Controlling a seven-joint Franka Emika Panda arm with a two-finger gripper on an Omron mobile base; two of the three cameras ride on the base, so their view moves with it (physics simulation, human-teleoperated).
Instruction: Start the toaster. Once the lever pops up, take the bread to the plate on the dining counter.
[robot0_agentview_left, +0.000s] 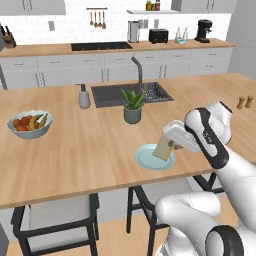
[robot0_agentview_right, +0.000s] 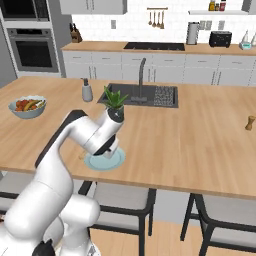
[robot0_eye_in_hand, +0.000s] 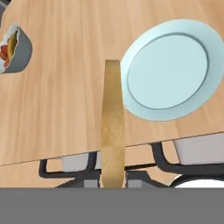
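1. Carrying the bread (robot0_agentview_left: 163, 147) to the plate (robot0_agentview_left: 154, 158) is the step in hand: the toaster (robot0_agentview_left: 158, 35) sits far back on the rear wall counter, well apart from the arm, so the toasting part looks done.
2. The gripper (robot0_agentview_left: 170, 145) hangs low over the near edge of the dining counter (robot0_agentview_left: 90, 145), its fingers pinched narrow on the slice, which stands on edge above the plate's right half in the left base view.
3. In the hand view the bread (robot0_eye_in_hand: 113, 127) shows edge-on as a thin tan strip, its far end just beside the plate (robot0_eye_in_hand: 170, 70) rim rather than over its middle (the camera's tilt may exaggerate this offset).
4. Next move, as I judge it: shift the slice toward the plate's centre, lower it, tilt it flatter, then part the fingers. Released upright, it would likely topple, and might land half off the rim.
5. Materials: the slice is pale, matte and crusted in light brown, square and stiff enough to hold its shape in the pinch. The plate is a smooth light-blue disc with a shallow raised rim. The counter is light wood with a straight grain.
6. In the right base view the arm's wrist covers the gripper, so whether the bread touches the plate (robot0_agentview_right: 111, 161) is hard to say.
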